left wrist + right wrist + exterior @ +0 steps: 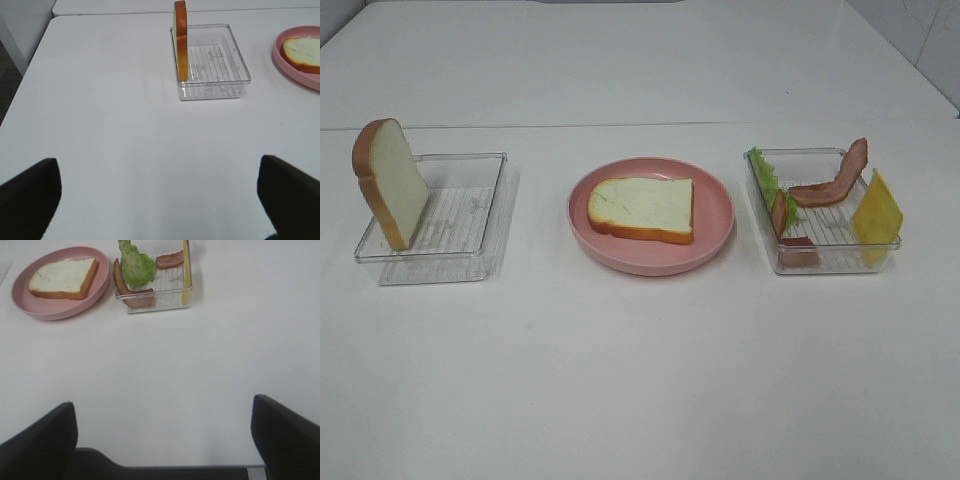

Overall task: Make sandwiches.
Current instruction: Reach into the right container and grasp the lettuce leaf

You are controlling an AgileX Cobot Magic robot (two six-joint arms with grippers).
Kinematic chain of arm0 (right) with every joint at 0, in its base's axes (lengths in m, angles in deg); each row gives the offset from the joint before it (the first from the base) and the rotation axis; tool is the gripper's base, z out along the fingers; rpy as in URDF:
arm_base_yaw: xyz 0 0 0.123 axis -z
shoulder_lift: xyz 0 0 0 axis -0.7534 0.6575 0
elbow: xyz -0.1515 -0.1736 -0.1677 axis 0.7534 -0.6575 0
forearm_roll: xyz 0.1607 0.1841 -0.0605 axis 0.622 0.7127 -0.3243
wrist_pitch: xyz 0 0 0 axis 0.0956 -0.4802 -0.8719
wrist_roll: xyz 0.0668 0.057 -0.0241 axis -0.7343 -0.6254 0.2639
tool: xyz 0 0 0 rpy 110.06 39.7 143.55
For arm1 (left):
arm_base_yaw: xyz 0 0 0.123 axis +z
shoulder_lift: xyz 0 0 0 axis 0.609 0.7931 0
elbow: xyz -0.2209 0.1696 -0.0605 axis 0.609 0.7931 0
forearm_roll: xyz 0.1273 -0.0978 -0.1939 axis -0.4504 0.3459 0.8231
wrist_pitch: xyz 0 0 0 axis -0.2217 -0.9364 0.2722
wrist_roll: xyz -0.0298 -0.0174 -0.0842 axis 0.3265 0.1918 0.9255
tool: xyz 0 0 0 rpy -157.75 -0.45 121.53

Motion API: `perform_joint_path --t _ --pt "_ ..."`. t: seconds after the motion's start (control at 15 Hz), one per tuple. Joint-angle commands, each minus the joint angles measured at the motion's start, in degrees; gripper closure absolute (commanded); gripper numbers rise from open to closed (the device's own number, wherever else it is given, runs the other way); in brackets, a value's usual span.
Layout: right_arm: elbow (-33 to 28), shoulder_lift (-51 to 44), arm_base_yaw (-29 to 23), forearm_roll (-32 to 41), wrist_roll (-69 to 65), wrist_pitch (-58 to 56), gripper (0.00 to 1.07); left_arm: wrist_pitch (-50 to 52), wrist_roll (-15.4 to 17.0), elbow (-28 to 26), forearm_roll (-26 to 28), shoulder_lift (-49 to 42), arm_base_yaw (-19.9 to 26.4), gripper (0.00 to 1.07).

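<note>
As one bread slice [640,205] tops the pink plate [716,200], lettuce [765,175] should follow
Left claw [157,159], right claw [162,400] spread; nip leaf top lightly

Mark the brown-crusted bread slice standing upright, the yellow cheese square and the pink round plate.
Upright bread slice [400,190]: exterior high view, white face.
Yellow cheese square [877,212]: exterior high view, face centre.
Pink round plate [650,264]: exterior high view, front rim.
</note>
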Motion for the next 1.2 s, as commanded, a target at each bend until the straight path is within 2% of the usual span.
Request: perform_joint_path --t 0.07,0.13,0.33,0.47,0.6,0.73,0.87,0.93,1.07,1.13,1.2 --pt "-0.11 -1.03 0.23 0.92 0.0 0.46 0.17 0.23 0.0 0.11 0.17 -0.06 0.06 0.06" --pt "0.17 -0.17 0.23 0.86 -0.8 0.06 0.17 0.23 0.0 0.11 0.17 -0.06 0.06 0.06" --pt "4.18 11.12 0.23 -0.52 -4.41 -0.4 0.17 0.23 0.0 0.11 0.17 -0.06 0.06 0.06" --pt "7.28 24.12 0.23 -1.49 -4.3 6.7 0.17 0.23 0.0 0.11 0.17 -0.06 0.06 0.06" --pt "7.51 33.06 0.23 -2.12 -3.72 11.12 0.17 0.23 0.0 0.11 0.17 -0.06 0.06 0.06" --pt "9.05 46.98 0.23 -2.12 0.23 16.79 0.17 0.23 0.0 0.11 0.17 -0.06 0.06 0.06" --pt "13.12 55.46 0.23 -2.12 2.64 16.96 0.17 0.23 0.0 0.11 0.17 -0.06 0.06 0.06" --pt "18.51 64.4 0.23 -2.12 3.72 16.1 0.17 0.23 0.0 0.11 0.17 -0.06 0.06 0.06" --pt "24.58 72.08 0.23 -2.06 4.76 13.98 0.17 0.23 0.0 0.11 0.17 -0.06 0.06 0.06" --pt "29.39 76.83 0.23 -2.06 5.1 11.8 0.17 0.23 0.0 0.11 0.17 -0.06 0.06 0.06" --pt "36.61 84.0 0.23 -2.12 5.39 7.56 0.17 0.23 0.0 0.11 0.17 -0.06 0.06 0.06"
